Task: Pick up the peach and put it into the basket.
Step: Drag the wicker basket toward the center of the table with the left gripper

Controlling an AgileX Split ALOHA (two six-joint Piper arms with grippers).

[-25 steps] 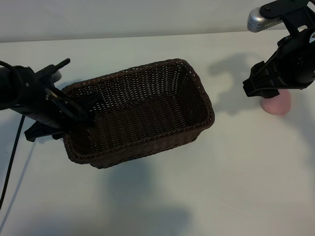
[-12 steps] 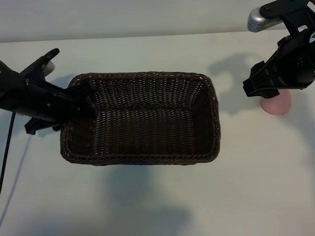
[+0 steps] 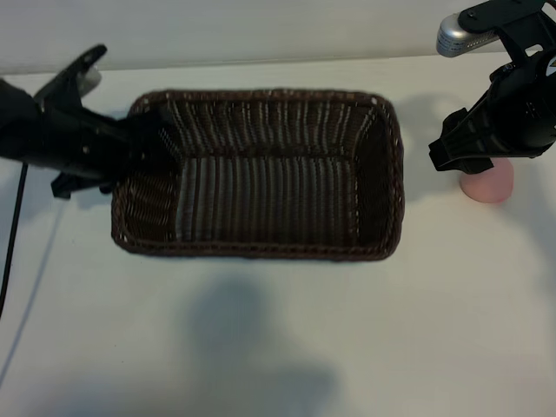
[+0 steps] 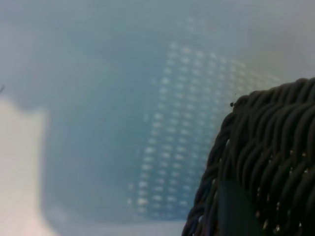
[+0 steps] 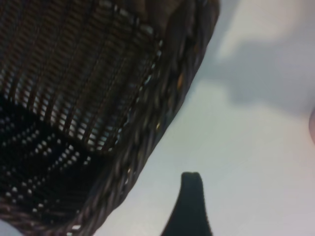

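The exterior view looks steeply down on the white worktop [image 3: 287, 347], facing both arms. Each wrist view sits very close to the dark brown woven wicker basket [image 3: 261, 187], the one thing all three views share: the left at its braided rim, the right at a corner.

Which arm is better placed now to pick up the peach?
The right arm. Its end effector hangs open beside the peach on the table. The left end effector holds the basket by its left end.
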